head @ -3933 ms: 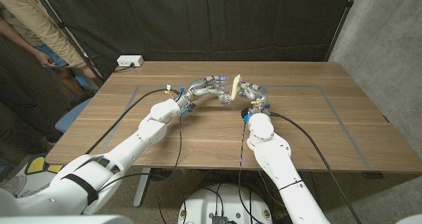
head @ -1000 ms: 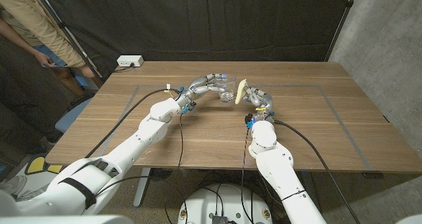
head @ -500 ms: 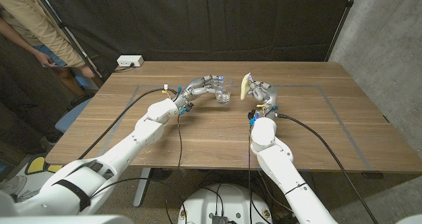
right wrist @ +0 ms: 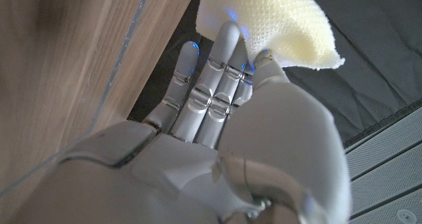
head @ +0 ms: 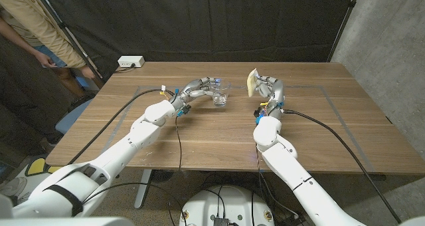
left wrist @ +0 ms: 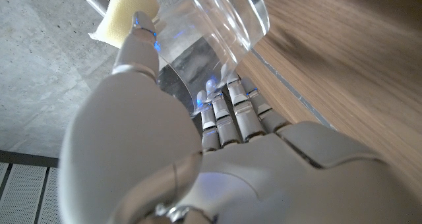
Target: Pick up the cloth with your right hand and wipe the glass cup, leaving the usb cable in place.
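Holding: right hand (head: 268,88) pinches cloth (head: 252,80), raised near tabletop's far edge
Cup (head: 220,96): gripped by left hand (head: 199,88)

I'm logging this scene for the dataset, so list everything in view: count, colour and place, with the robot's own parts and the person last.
Glass cup: one, clear, held in the left hand above the table's middle.
Cloth: one, pale yellow, held in the right hand, apart from the cup.
Table: one, brown wood, with thin grey lines marking a rectangle.
Small box: one, white, at the table's far left corner.
Curtain: one, black, behind the table.
Wall: one, grey concrete, at picture right.
Left hand: one, grey, grips the cup.
Right hand: one, grey, raised, holds the cloth at its fingertips.
Person: one, tan shirt, beyond the table's left end.
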`<state>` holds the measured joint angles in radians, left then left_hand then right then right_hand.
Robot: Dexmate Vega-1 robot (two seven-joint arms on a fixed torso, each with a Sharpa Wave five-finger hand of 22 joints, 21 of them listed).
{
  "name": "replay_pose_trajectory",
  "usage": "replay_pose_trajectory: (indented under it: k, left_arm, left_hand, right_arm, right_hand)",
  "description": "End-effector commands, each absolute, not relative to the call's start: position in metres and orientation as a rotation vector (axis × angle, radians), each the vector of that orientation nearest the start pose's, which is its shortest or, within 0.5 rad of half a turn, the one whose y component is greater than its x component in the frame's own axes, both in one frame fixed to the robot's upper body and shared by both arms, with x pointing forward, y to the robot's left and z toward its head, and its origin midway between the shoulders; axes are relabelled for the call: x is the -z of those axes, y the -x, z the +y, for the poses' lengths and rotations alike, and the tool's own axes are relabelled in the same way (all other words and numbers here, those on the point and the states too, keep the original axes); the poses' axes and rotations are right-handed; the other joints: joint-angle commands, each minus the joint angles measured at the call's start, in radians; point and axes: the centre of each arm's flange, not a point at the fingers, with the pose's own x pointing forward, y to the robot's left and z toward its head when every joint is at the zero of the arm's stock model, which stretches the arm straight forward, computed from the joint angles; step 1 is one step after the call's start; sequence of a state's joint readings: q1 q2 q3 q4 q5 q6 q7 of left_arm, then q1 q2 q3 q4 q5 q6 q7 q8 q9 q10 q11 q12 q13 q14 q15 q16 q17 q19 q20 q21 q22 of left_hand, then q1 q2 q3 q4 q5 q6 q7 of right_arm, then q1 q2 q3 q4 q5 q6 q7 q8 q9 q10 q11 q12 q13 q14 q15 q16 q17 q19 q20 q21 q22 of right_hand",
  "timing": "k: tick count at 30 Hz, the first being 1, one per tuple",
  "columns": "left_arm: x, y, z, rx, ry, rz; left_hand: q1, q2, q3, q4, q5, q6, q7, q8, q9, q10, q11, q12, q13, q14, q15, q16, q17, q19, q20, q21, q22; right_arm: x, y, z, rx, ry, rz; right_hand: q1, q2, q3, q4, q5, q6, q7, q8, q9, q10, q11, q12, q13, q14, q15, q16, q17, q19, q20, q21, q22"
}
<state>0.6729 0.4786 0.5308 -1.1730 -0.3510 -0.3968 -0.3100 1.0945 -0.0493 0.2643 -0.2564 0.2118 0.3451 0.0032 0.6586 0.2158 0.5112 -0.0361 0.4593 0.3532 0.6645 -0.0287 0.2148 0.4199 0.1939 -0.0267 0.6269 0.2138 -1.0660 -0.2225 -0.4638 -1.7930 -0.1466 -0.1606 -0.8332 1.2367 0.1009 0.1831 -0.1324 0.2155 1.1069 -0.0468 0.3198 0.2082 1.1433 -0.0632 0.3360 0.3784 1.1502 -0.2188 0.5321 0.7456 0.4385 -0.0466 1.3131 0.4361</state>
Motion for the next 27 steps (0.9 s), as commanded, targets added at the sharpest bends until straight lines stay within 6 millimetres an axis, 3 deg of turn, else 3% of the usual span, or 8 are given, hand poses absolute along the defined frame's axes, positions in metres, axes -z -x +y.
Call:
replay_pose_trajectory:
  k: [1,14,27]
  left_arm:
    - [0.012,-0.658,0.214,0.475,-0.491,-0.642]
    - [0.016,-0.659,0.218,0.431,-0.553,-0.638]
    - [0.022,-0.659,0.221,0.405,-0.578,-0.628]
  left_hand:
    - [0.075,0.134,0.134,0.127,0.003,0.131,-0.115,0.339,0.003,0.158,-0.146,0.008,0.122,0.045,-0.186,0.006,0.007,-0.001,0.001,0.009,0.001]
    - [0.076,0.133,0.136,0.125,0.001,0.134,-0.115,0.344,0.002,0.155,-0.145,0.006,0.124,0.043,-0.186,0.006,0.011,-0.005,0.000,0.013,0.000]
    - [0.078,0.133,0.139,0.123,0.000,0.129,-0.116,0.347,0.001,0.152,-0.145,0.003,0.125,0.036,-0.187,0.004,0.014,-0.011,0.002,0.017,-0.001]
  right_arm:
    - [0.037,-0.556,-0.166,0.580,0.419,-0.724]
    - [0.040,-0.560,-0.166,0.704,0.758,-0.753]
    - [0.037,-0.571,-0.156,0.614,1.124,-0.645]
  right_hand:
    - [0.007,0.004,-0.007,0.001,0.007,0.014,-0.007,0.005,0.037,0.007,-0.001,-0.005,0.003,-0.002,-0.015,-0.003,0.005,-0.006,-0.145,0.005,0.001]
    - [0.006,0.004,-0.011,0.003,0.006,0.013,-0.011,0.002,0.040,0.006,-0.006,-0.009,0.007,-0.004,-0.015,-0.009,0.011,-0.014,-0.144,0.012,-0.011]
    - [0.001,0.006,-0.014,0.007,0.006,0.011,-0.015,0.000,0.041,0.002,-0.006,-0.013,0.012,-0.012,-0.014,-0.018,0.013,-0.023,-0.143,0.012,-0.024]
